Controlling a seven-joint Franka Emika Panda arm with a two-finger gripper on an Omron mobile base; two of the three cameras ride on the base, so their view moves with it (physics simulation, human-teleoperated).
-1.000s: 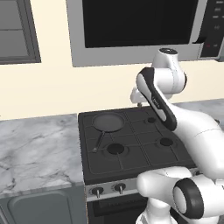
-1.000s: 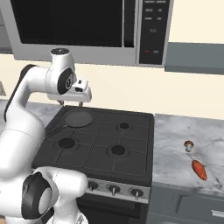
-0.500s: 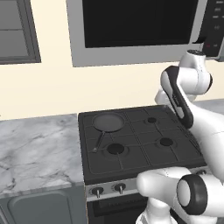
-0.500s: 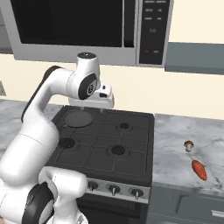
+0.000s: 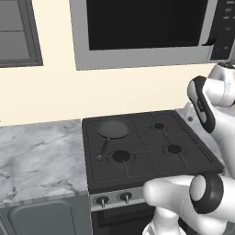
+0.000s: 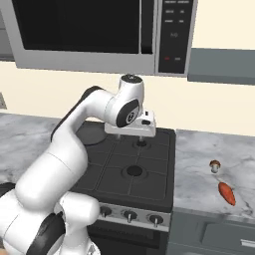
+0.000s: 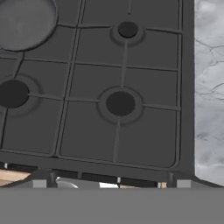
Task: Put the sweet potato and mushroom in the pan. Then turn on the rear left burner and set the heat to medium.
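Marble counter [image 6: 199, 154]: sweet potato [image 6: 226, 193] lengthwise front-to-back, behind it mushroom [image 6: 214, 166]

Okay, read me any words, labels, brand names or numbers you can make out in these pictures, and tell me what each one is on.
Nothing here can be read.
Microwave control panel: small light marks and one red dot, too small and blurred to read.
Stove knobs: no legible markings.
Pan, counter: no text.
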